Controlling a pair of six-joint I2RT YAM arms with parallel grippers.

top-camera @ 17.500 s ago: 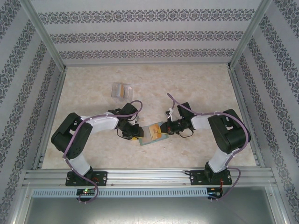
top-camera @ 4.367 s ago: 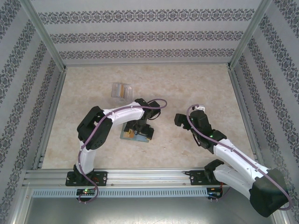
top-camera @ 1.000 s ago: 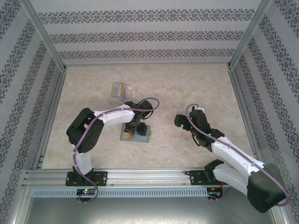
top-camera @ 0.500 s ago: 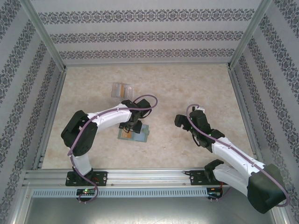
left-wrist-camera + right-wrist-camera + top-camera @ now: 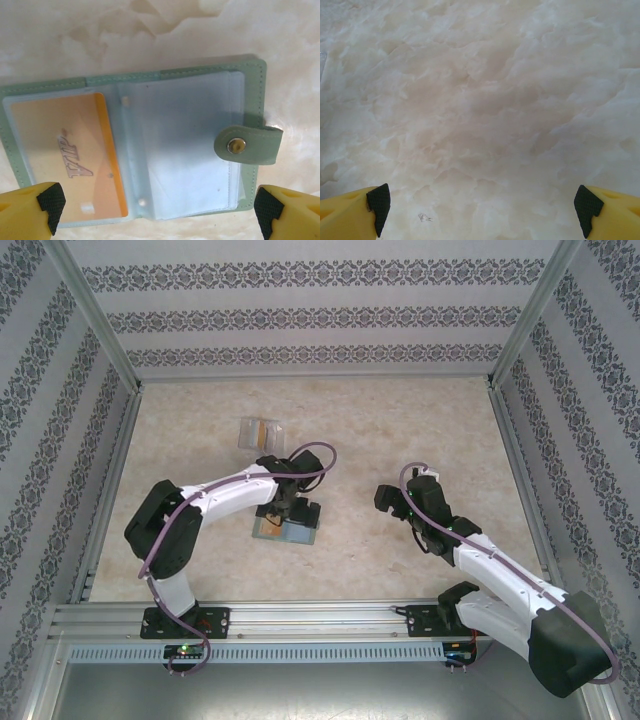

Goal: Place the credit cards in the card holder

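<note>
- Top external: the left gripper (image 5: 283, 508) hangs over the card holder (image 5: 305, 530), which lies near the middle of the marble table (image 5: 420, 420). The right gripper (image 5: 388, 498) is well apart to its right, above bare marble. A clear stand (image 5: 260, 432) sits farther back.
- Left wrist: the card holder (image 5: 190, 145) lies open and flat (snap tab (image 5: 247, 145) on its right edge), with an orange-yellow card (image 5: 65, 150) in its left sleeve. The yellow fingers (image 5: 27, 212) stand wide apart, gripping nothing.
- Right wrist: the fingers (image 5: 350, 212) are spread wide, with nothing between them, over the marble.
</note>
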